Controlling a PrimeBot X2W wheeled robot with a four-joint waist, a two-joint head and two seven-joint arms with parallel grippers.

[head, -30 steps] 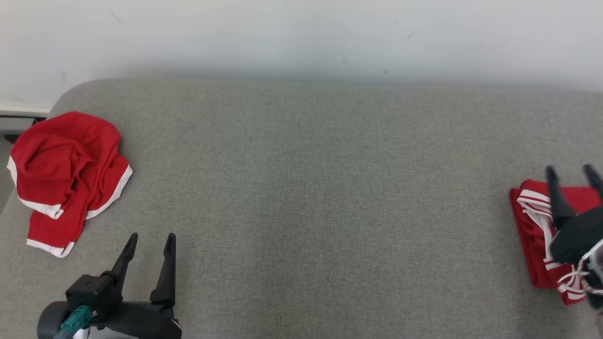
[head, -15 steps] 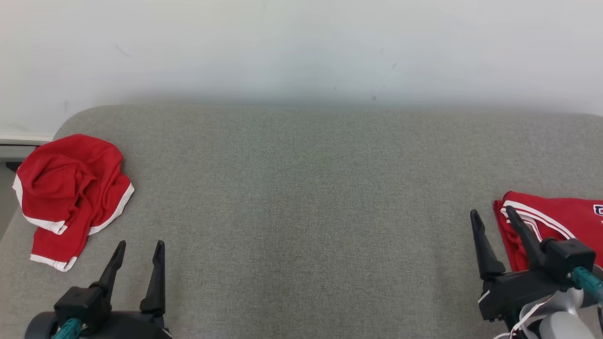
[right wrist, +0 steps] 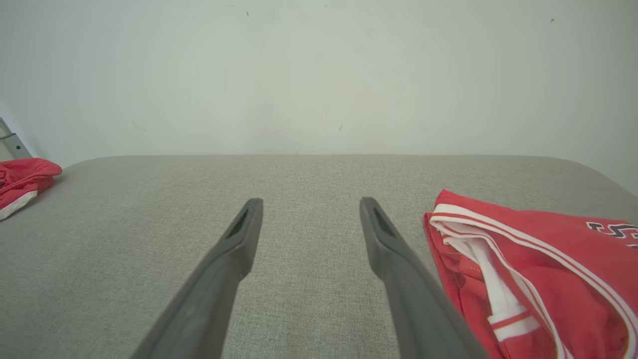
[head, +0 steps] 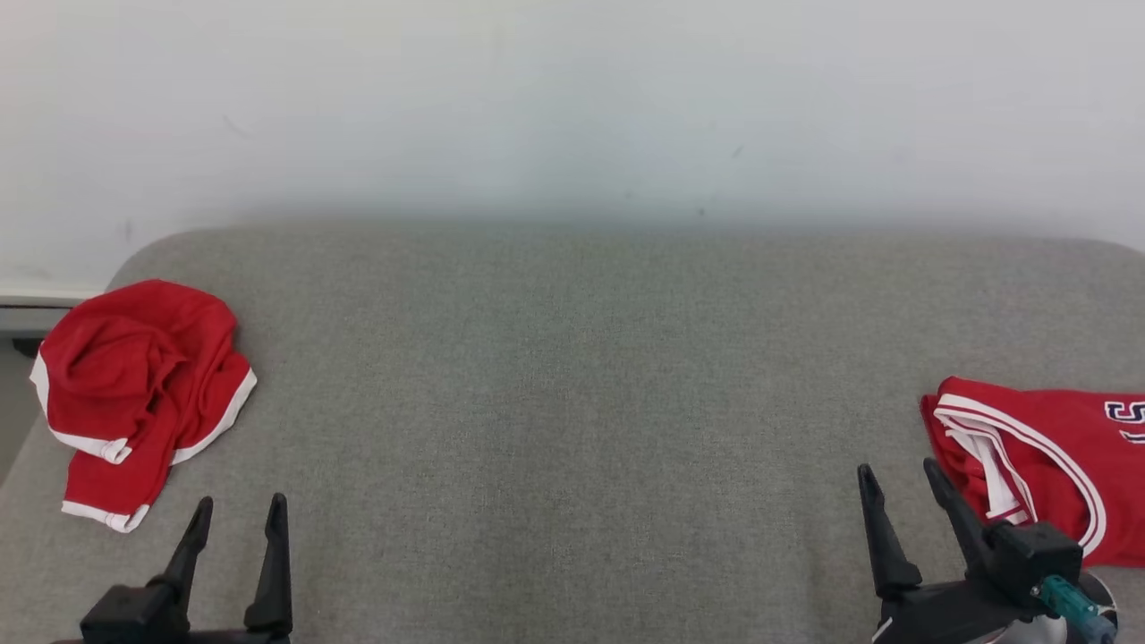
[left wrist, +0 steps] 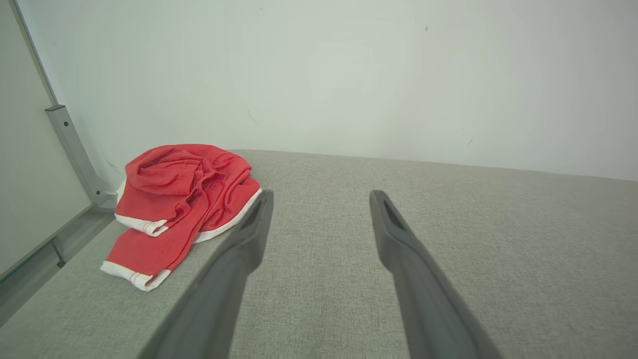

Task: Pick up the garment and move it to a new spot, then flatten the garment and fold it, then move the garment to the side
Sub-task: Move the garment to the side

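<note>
A crumpled red garment [head: 134,385] with white trim lies bunched at the far left of the grey padded surface [head: 572,402]; it also shows in the left wrist view [left wrist: 179,199] and small in the right wrist view [right wrist: 20,182]. A second red garment [head: 1047,447], a folded jersey with white stripes and dark lettering, lies flat at the far right [right wrist: 538,259]. My left gripper [head: 242,501] stands open and empty, just right of and nearer than the crumpled garment [left wrist: 321,193]. My right gripper [head: 896,467] is open and empty, just left of the folded jersey [right wrist: 310,200].
A pale wall [head: 572,107] rises behind the padded surface. Past the surface's left edge stand a grey metal post [left wrist: 65,134] and a pale panel. The surface's rounded corners show at the far left and far right.
The head camera has tilted, so everything sits lower in the picture. My right gripper has come back off the folded jersey and now stands to its left. Both grippers stay open.
</note>
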